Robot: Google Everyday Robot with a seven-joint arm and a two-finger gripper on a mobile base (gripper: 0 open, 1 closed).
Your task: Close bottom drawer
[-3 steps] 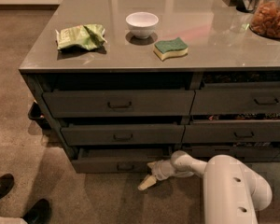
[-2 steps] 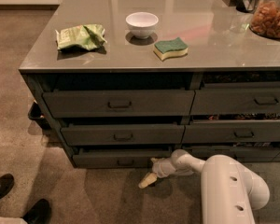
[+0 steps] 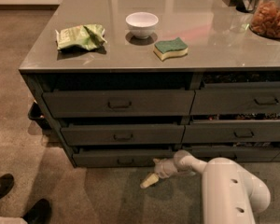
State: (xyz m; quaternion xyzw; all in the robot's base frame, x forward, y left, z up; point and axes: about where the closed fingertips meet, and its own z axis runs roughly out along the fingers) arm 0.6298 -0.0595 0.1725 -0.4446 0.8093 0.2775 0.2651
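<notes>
The bottom drawer (image 3: 123, 157) is the lowest, low-fronted dark-grey drawer on the left side of the counter. It has a small dark handle (image 3: 125, 162) at its centre and stands out slightly, with a dark gap above it. My gripper (image 3: 152, 171) is low near the floor, right at the drawer's right front corner. Its fingers are spread: one cream fingertip (image 3: 148, 181) points down-left to the floor, and the other is up by the drawer front. It holds nothing. My white arm (image 3: 233, 190) reaches in from the lower right.
Two taller drawers (image 3: 119, 104) above also stand slightly open. The counter top (image 3: 214, 55) holds a green bag (image 3: 79, 36), a white bowl (image 3: 142, 23), a green sponge (image 3: 170, 48) and a snack jar (image 3: 270, 17). A person's black shoes (image 3: 4, 186) are at the lower left.
My gripper has barely moved and is still at the drawer's right front corner. The drawer front looks a little further in.
</notes>
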